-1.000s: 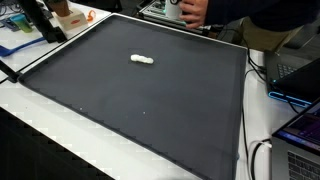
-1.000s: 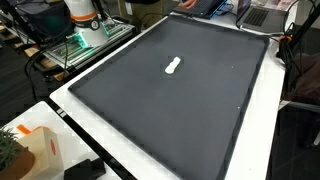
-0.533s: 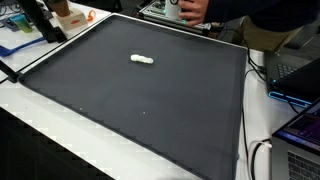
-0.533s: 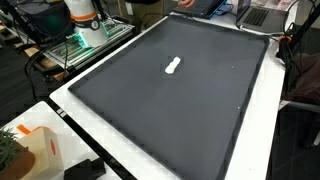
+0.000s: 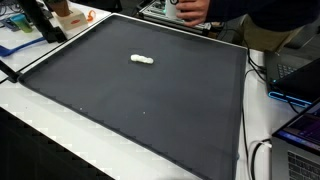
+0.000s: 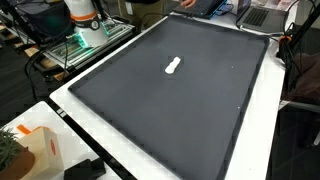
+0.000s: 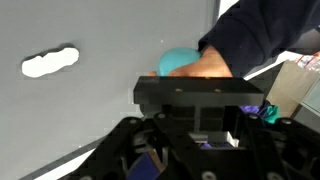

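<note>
In the wrist view the dark body of my gripper (image 7: 195,138) fills the lower middle, and its fingertips are lost in shadow, so whether anything sits between them is unclear. Just beyond it a person's hand (image 7: 215,65) in a dark blue sleeve holds a teal rounded object (image 7: 176,60). A small white lumpy object (image 7: 50,62) lies on the dark mat to the side. Both exterior views show that white object (image 5: 142,60) (image 6: 173,67) alone on the big black mat (image 5: 150,105) (image 6: 180,110). The gripper does not show in either of them.
The person (image 5: 190,8) stands at the mat's far edge. The robot's white and orange base (image 6: 85,20) stands on a green-lit stand. A cardboard box (image 6: 35,150), a black stand (image 5: 40,22), laptops (image 5: 300,120) and cables (image 5: 260,150) ring the table.
</note>
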`<state>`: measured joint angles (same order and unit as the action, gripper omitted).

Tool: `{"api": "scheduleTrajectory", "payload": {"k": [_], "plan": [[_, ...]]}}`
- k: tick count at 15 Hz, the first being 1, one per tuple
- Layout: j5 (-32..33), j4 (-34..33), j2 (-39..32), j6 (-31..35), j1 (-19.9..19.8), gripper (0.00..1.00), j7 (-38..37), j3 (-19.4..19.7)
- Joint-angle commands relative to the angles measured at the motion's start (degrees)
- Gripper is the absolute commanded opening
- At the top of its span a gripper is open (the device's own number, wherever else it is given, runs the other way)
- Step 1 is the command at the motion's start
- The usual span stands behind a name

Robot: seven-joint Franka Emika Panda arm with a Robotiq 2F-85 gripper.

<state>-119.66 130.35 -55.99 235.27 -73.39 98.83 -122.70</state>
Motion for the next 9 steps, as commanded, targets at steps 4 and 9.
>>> {"api": "scheduleTrajectory", "payload": {"k": [4, 9], "plan": [[1.8, 0.38, -1.47, 1.13, 0.86, 0.52, -2.14, -0.1], [1.93, 0.38, -1.71, 1.1, 0.83, 0.27, -2.19, -0.1]]}}
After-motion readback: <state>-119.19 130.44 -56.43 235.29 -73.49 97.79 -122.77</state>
